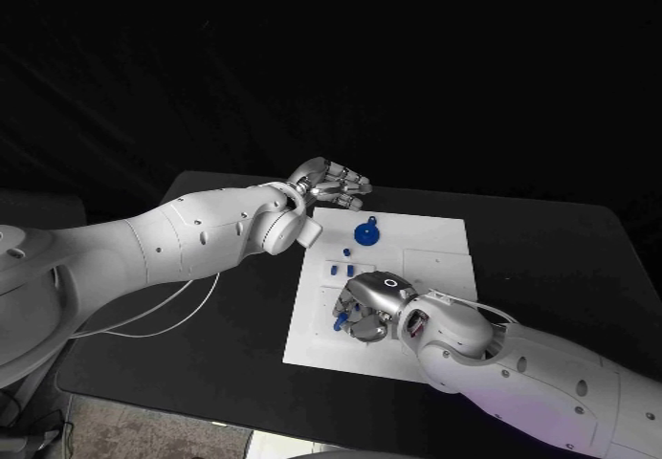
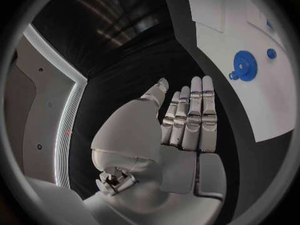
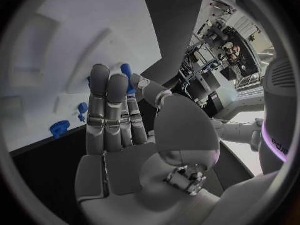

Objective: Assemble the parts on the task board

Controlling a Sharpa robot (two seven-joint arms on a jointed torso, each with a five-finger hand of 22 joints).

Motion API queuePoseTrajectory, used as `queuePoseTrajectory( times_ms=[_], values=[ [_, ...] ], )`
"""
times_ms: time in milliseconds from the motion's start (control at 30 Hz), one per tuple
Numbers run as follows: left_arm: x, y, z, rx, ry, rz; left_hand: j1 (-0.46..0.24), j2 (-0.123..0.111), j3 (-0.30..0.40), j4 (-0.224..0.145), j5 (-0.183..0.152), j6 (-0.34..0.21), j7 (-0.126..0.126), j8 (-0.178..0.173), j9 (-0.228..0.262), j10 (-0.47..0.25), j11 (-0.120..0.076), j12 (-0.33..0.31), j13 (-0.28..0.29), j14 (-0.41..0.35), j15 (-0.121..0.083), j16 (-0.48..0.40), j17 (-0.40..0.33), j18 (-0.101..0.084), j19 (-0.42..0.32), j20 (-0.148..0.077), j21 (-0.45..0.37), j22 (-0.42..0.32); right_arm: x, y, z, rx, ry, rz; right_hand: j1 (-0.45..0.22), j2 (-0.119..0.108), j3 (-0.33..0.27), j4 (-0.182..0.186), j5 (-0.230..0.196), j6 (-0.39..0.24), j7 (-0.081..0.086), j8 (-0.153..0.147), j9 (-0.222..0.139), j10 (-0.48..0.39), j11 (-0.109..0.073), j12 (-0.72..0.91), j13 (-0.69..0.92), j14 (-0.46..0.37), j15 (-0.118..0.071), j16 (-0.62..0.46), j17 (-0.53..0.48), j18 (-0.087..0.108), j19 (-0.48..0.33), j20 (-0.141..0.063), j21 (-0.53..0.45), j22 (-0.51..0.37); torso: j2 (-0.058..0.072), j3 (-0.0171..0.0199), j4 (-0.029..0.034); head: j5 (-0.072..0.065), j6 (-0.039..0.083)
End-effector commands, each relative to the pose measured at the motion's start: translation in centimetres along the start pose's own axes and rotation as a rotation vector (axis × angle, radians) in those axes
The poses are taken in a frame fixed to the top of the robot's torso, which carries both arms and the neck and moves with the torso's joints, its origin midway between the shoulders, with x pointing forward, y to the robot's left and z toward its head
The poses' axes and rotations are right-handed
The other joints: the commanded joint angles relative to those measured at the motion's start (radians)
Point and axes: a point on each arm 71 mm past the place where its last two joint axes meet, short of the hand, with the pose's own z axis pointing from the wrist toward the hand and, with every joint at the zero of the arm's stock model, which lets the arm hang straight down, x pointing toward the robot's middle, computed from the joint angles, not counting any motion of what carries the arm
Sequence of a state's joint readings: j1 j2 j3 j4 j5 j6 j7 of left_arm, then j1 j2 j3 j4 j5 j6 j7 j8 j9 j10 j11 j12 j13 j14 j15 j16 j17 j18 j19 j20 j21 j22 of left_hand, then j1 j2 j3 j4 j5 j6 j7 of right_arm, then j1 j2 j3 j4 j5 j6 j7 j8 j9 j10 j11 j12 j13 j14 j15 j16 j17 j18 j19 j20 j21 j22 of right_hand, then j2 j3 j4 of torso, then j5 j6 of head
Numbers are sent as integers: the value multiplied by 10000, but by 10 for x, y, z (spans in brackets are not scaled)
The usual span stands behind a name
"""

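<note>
Two hands work over the black counter. On it lies the white task board, set at the counter's middle. The right hand hangs over the board's near left part and pinches a small blue part between thumb and fingertips. The left hand hovers off the board's far left corner, fingers straight and side by side (nothing in it). A blue gear sits near the board's far edge, with smaller blue pegs just nearer.
</note>
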State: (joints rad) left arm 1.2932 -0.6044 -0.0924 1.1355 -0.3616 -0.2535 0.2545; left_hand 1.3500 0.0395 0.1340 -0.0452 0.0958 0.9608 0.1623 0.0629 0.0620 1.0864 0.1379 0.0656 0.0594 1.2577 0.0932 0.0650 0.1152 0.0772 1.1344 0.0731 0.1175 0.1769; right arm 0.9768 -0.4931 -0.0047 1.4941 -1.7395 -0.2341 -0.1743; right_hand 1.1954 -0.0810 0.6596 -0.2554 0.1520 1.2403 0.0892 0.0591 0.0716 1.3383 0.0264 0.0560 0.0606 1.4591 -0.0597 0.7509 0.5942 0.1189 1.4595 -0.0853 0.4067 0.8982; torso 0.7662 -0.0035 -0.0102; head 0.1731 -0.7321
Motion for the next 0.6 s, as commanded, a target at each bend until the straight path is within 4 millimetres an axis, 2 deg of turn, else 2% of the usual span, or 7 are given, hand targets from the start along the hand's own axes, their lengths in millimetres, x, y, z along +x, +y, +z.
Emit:
queuePoseTrajectory(
  times_ms=[33,600],
  values=[
    [2,-1,0,62,142,-94,-5,93,-36,17,-65,-57,0,44,14,-66,-22,-36,-3,-32,-27,37,1,1,-78,0,66,-16,1,-2,1,221,-100,-400,3,122,43,-70,-4,210,-102,49,17,92,-6,47,13,-5,-73,28,18,68,9,-28,-44,26,1,-7,8,-1,-22],
    [0,0,0,20,125,-77,-6,106,-58,26,-69,-61,0,44,14,-71,-21,-37,-3,-28,-28,38,5,1,-78,1,69,-33,2,-6,1,476,-47,-637,-3,117,88,-81,-102,213,-104,50,15,102,-10,51,15,-5,-75,40,16,53,16,-34,-71,73,-7,-8,-7,-6,-63]
  ],
)
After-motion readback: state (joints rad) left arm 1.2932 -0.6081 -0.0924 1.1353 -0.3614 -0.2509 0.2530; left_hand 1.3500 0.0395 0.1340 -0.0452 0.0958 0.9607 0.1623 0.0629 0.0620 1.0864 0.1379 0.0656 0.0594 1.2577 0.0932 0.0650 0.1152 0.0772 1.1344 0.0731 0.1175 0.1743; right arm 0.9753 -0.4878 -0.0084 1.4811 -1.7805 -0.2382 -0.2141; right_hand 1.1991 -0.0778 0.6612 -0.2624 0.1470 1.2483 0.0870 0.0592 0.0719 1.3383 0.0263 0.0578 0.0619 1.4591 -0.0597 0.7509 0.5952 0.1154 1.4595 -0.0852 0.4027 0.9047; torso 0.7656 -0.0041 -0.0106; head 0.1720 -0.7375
